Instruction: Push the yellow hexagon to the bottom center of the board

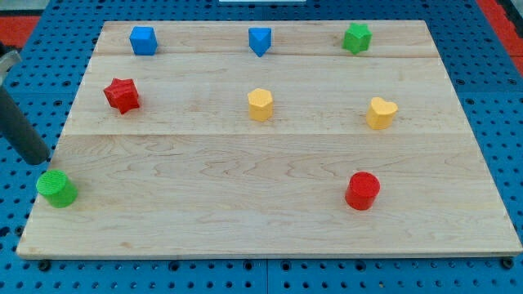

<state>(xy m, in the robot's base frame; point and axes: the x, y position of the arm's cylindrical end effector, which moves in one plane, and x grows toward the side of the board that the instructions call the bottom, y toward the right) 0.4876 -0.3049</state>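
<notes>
The yellow hexagon (pixel 260 104) sits near the middle of the wooden board (pixel 245 212), a little toward the view's top. My rod comes in from the view's left edge and my tip (pixel 39 160) rests at the board's left edge, just above the green cylinder (pixel 56 189). The tip is far to the left of the yellow hexagon and touches no block that I can see.
A red star (pixel 122 95) lies left of the hexagon. A yellow heart (pixel 381 113) lies to its right. A blue cube (pixel 143 40), a blue wedge-like block (pixel 260 40) and a green star-like block (pixel 356 37) line the top. A red cylinder (pixel 362 190) sits lower right.
</notes>
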